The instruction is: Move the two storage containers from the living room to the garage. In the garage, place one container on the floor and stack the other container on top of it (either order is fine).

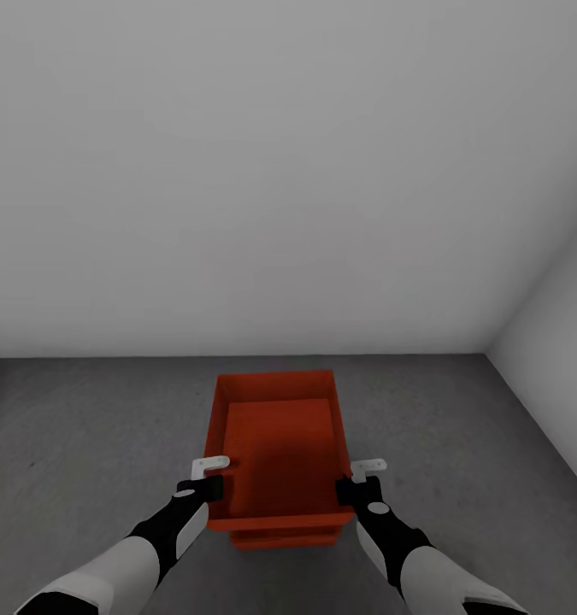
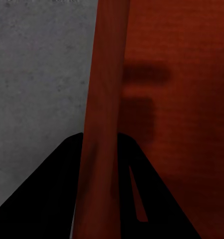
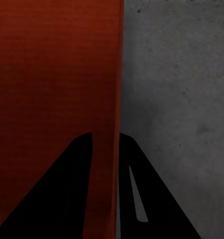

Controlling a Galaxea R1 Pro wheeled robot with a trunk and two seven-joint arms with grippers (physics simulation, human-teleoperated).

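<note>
An orange-red open-top storage container (image 1: 279, 444) sits over a second identical container, of which a strip of rim (image 1: 284, 538) shows beneath its near end. Both are on the dark grey concrete floor (image 1: 91, 444) of the garage, close to a white wall. My left gripper (image 1: 209, 487) is shut on the upper container's left wall (image 2: 104, 99), one finger (image 2: 52, 189) outside and the other inside. Opposite it, my right gripper (image 1: 356, 489) is shut on the right wall (image 3: 117, 74), which runs between its dark fingers (image 3: 157, 189). I cannot tell whether the upper bin rests fully on the lower one.
A plain white wall (image 1: 237, 171) stands just beyond the bins, and a second white wall (image 1: 562, 359) meets it at a corner on the right. Bare concrete floor spreads on both sides of the containers.
</note>
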